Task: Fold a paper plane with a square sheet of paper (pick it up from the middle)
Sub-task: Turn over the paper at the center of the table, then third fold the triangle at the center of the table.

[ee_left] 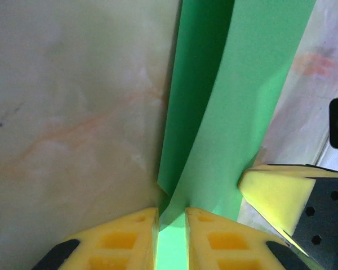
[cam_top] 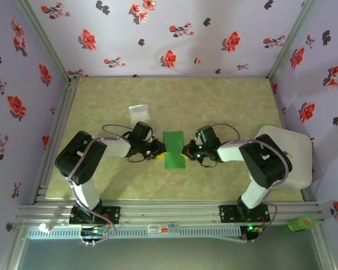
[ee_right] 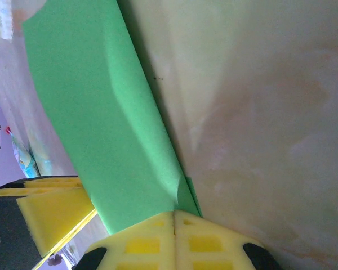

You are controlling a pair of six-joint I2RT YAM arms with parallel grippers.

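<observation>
Two arms: both low over the counter (cam_top: pixel 225 101), reaching toward each other, w/ the green sheet (cam_top: pixel 174 149) (ee_left: pixel 242 112) (ee_right: pixel 84 95) between them.
Sheet, place: on the counter, nearer to the arm bases than the pale packet (cam_top: pixel 139 111) and a bit right of it, well apart from it.
Sheet, shape: from above a narrow rectangle, not a full square. In the left wrist view one layer lies over another along a long fold. In the right wrist view the upper layer bulges, not pressed flat.
Left end effector (cam_top: pixel 159 151) (ee_left: pixel 172 216): nearer the bases than the packet, at the sheet's left edge. Fingers a thin slit apart, paper edge inside the slit; no firm pinch visible.
Right end effector (cam_top: pixel 186 151) (ee_right: pixel 174 216): far right of the packet, at the opposite edge. Fingers together, clamped on the paper's edge.
Done, approx.: first half-fold seems made, I judge.
Left to do: flatten the crease, fold nose corners, then wings; no point and no dart shape yet.
Progress: early stage, most folds remain.
</observation>
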